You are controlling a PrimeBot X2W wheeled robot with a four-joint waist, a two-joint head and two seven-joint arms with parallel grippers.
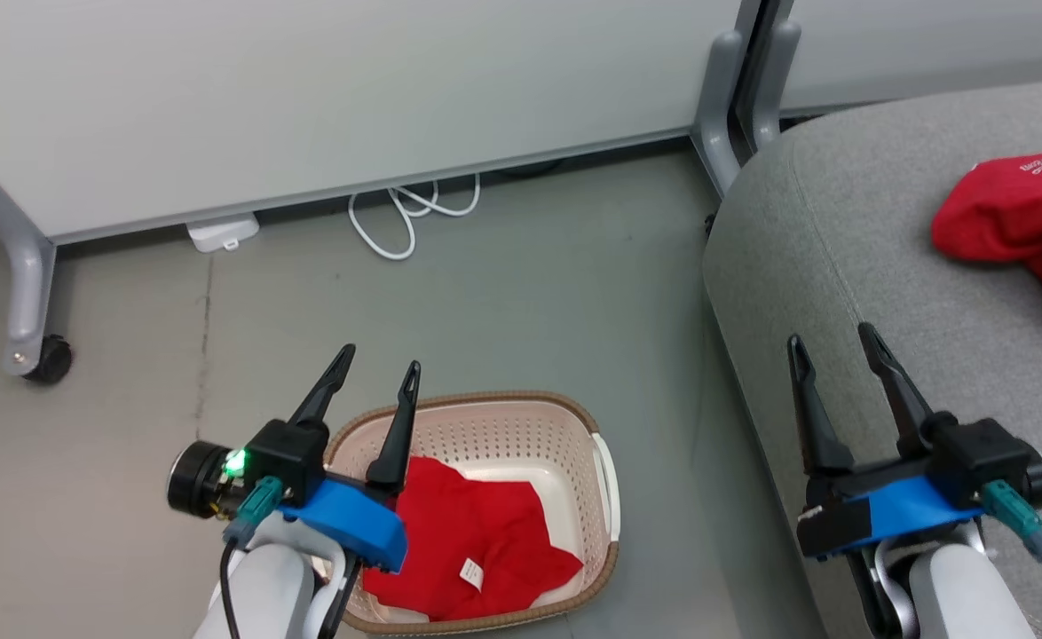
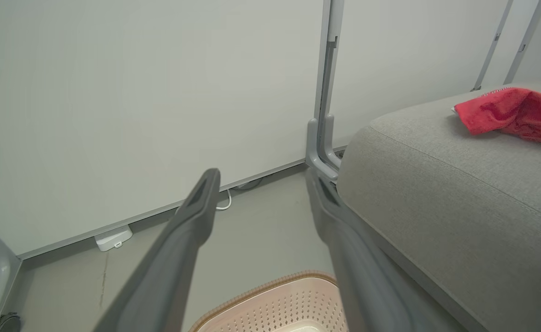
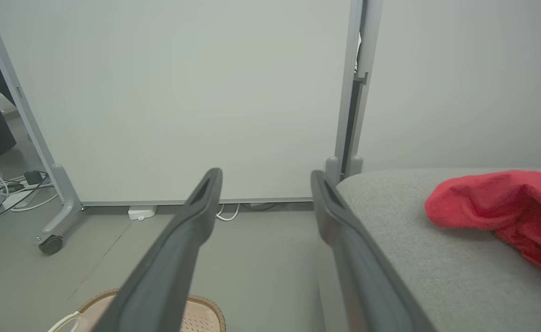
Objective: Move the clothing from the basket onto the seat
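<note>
Two red garments, one basket [image 1: 503, 399], one seat [image 1: 840, 266]: first garment [image 1: 477, 532] in the basket, beside the left gripper [image 1: 381, 357], fingers spread, empty; second garment [image 1: 1018, 213] on the seat, beyond the right gripper [image 1: 827, 334], fingers spread, empty.

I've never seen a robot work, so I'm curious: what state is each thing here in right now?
basket: upright on the floor, one garment inside.
seat: one garment lying on it.
basket garment: crumpled, white tag showing.
seat garment: bunched up.
left gripper: open, empty.
right gripper: open, empty.
</note>
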